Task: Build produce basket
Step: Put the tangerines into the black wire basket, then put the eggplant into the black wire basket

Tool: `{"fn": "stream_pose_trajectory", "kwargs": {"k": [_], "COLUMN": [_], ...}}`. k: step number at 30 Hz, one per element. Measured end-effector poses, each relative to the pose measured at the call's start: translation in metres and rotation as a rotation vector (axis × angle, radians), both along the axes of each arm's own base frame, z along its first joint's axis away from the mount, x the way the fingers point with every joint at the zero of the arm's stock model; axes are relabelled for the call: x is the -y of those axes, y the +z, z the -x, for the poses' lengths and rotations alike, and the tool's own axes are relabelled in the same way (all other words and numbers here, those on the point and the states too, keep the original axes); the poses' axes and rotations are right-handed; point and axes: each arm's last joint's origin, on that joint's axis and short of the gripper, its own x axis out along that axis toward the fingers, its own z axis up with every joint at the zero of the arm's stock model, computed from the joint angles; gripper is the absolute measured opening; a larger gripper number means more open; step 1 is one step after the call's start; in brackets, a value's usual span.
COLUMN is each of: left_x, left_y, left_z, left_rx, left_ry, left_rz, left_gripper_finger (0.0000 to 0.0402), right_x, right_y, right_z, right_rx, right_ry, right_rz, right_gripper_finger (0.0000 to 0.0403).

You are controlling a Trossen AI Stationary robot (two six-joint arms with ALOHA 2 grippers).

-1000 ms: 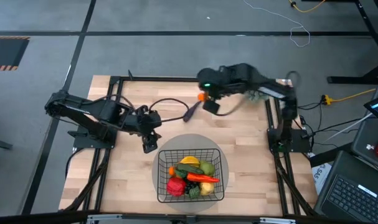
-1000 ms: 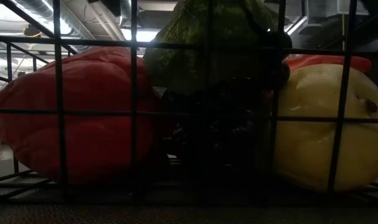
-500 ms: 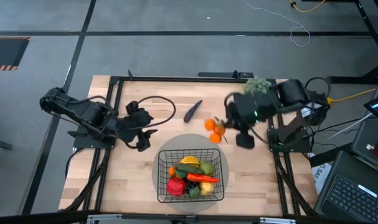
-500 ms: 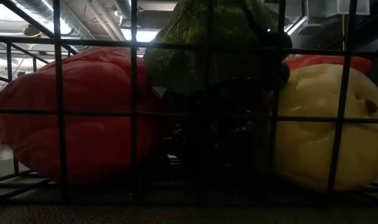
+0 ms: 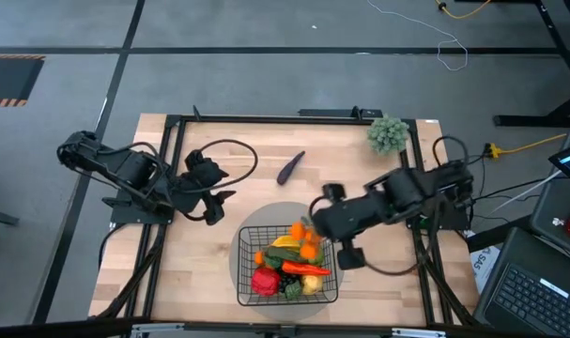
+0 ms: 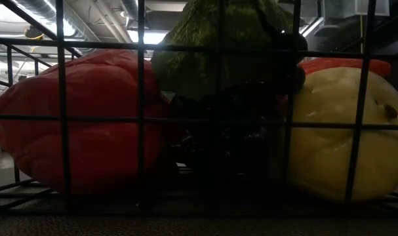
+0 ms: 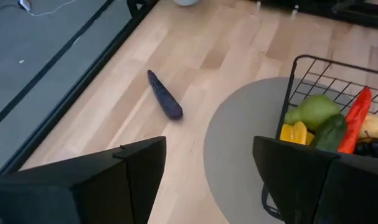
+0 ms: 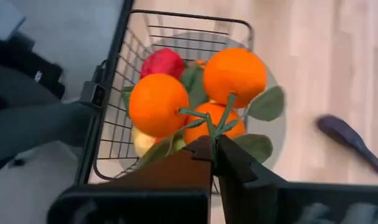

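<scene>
Over the basket (image 5: 287, 266), at its far right corner, our right tool (image 5: 315, 231) hangs clenched on the green stem of a cluster of oranges (image 8: 198, 93). In the right wrist view the three fruits and their leaves dangle just ahead of the closed fingertips, with the basket's wire rim and the red pepper (image 8: 164, 63) showing beyond them. So the cluster lies directly between the tool and the basket's open top, and we judge the coming move to be a short lowering and a release. The produce already inside, among it a long red chili pepper, a yellow piece (image 5: 285, 242) and green pieces, leaves room on the far side where the oranges hover.

The eggplant (image 5: 291, 167) is still out on the surface. It lies beyond the grey round mat (image 7: 238, 149), well apart from the basket, with its long axis slanted from the near left to the far right in the high view. Our left tool (image 5: 216, 197) waits with its fingers spread and nothing between them, at the left of the surface, and it looks the nearer of the two to the eggplant. In the left wrist view the eggplant sits ahead of the open fingers, angled across the line of approach. A grey-green bushy ball (image 5: 387, 134) rests at the far right corner.
</scene>
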Motion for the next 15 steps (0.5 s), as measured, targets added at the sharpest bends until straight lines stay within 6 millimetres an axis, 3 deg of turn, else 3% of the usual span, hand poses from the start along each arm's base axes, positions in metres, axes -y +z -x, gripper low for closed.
{"fn": "stream_pose_trajectory", "kwargs": {"k": [7,15], "left_x": [-0.001,-0.001], "left_y": [0.002,0.002], "left_z": [0.002,0.002], "left_rx": [0.014,0.028], "left_ry": [0.009,0.032], "left_rz": [0.012,0.044], "left_gripper_finger": [0.0229,0.0229], "right_x": [-0.004,-0.003], "right_y": [-0.023,-0.029], "right_z": [-0.027,-0.042], "right_rx": [-0.043,-0.001], "right_ry": [0.030,0.111], "right_rz": [0.031,0.069], "right_gripper_finger": [0.0020,0.0110]}}
